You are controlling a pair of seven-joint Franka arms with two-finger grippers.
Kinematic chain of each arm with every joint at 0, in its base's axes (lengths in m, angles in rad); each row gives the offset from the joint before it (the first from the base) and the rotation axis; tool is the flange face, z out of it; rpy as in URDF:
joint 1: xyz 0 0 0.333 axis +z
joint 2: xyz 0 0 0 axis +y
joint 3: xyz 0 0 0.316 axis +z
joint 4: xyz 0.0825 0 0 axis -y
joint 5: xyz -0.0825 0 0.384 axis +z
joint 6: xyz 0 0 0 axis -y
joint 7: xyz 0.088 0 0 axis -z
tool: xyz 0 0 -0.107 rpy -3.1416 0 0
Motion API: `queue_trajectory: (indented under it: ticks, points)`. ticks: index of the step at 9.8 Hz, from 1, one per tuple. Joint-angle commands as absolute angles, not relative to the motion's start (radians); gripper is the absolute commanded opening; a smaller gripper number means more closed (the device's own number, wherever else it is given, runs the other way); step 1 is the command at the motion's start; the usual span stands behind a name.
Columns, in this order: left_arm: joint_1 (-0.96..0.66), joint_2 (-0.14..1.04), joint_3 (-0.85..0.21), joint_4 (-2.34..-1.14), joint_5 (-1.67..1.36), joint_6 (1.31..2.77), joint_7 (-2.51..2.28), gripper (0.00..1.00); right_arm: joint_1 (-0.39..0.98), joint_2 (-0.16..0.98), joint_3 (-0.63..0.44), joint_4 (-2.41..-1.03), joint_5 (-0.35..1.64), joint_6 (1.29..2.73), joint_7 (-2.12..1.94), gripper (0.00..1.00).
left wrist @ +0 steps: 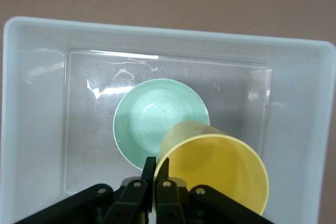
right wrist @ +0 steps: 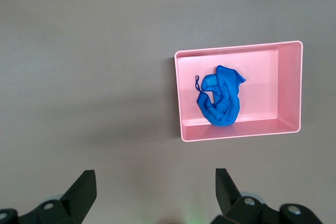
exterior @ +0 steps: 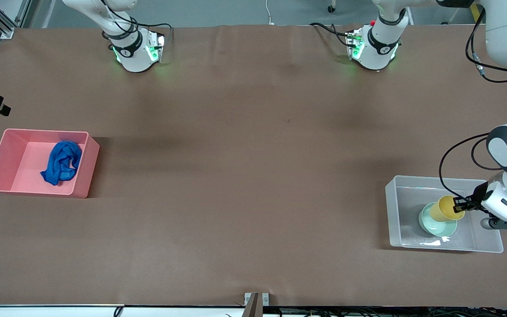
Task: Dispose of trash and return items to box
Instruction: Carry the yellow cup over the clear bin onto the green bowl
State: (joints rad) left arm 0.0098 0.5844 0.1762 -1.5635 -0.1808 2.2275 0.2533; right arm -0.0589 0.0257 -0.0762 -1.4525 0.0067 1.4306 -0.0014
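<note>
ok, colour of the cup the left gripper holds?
Yellow cup, over the mint-green bowl; left wrist view shows it best.

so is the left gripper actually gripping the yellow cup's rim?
Touching. The left wrist view shows the left gripper with its jaws closed on the yellow cup rim, one inside, one outside, over the mint bowl in the clear bin.

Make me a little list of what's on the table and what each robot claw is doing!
Trash: small bright blue cloth rag lying crumpled in the pink rectangular plastic bin, toward the right arm's end of the table.
Box: large clear plastic bin, toward the left arm's end.
Bowl: pale mint-green round bowl on the clear bin's floor.
Cup: small yellow plastic cup, tilted over the bowl, rim pinched.
Left claw: shut on the cup's rim, over the clear bin.
Right claw: open, waiting high above the table.
</note>
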Motion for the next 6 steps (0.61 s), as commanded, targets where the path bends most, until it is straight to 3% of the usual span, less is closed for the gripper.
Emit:
queue_trajectory:
  ticks: [1, 4, 5, 6]
  points:
    - [0.028, 0.705, 0.184, -1.483, -0.193, 2.207, 0.314, 0.01, -0.064, 0.018, -0.072, -1.459, -0.006, 1.427, -0.011, 1.0]
    - [0.029, 0.742, 0.216, -1.483, -0.202, 2.207, 0.371, 0.09, -0.064, 0.018, -0.072, -1.459, -0.006, 1.427, -0.011, 1.0]
    - [0.028, 0.759, 0.215, -1.474, -0.204, 2.212, 0.371, 0.36, -0.066, 0.018, -0.072, -1.46, -0.006, 1.427, -0.011, 1.0]
    - [0.028, 0.755, 0.213, -1.464, -0.203, 2.212, 0.371, 0.99, -0.066, 0.018, -0.072, -1.459, -0.006, 1.427, -0.011, 1.0]
